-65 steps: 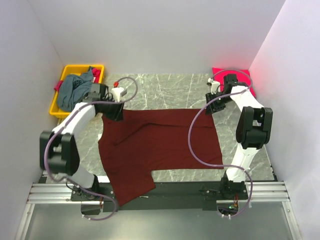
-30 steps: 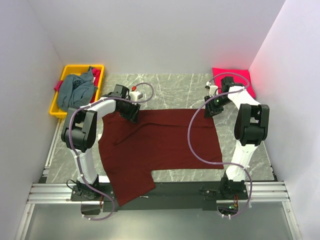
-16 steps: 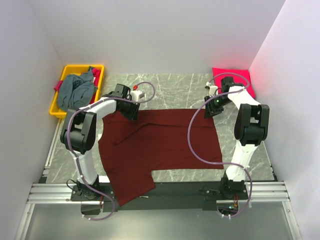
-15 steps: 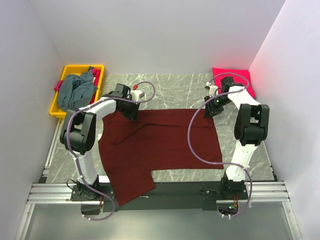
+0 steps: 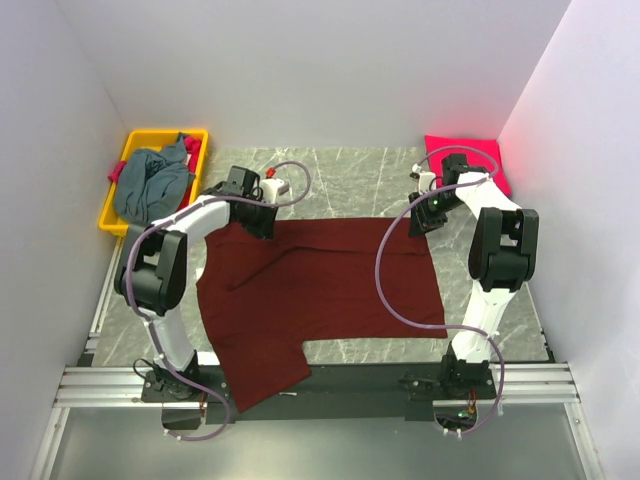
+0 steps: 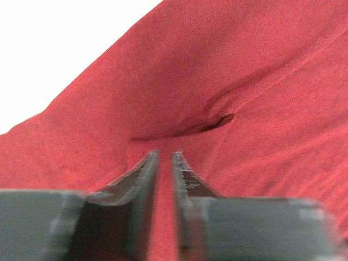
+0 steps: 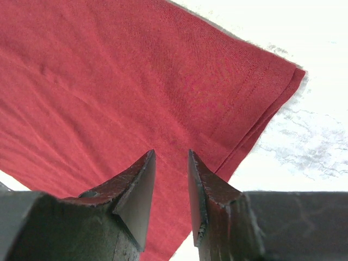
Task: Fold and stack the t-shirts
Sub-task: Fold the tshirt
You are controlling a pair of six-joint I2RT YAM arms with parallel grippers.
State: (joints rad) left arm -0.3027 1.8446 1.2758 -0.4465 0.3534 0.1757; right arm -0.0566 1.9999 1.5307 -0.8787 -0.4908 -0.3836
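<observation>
A dark maroon t-shirt lies spread flat across the table. My left gripper is at its far edge, left of the middle. In the left wrist view the jaws are nearly closed, with maroon cloth between them and a pucker just ahead of the tips. My right gripper is at the shirt's far right corner. In the right wrist view it is open a little over the flat bottom hem. A bright pink-red shirt lies folded at the back right. A grey-blue shirt is bunched in the bin.
The yellow plastic bin stands at the back left by the wall. Bare marble table shows beyond the maroon shirt. White walls close in on three sides. The shirt's near left part hangs over the table's front edge.
Since 2.2 s ago my left gripper has moved right along the shirt's far edge from its left corner. In the last second both grippers have stayed almost still; the left elbow has shifted a little.
</observation>
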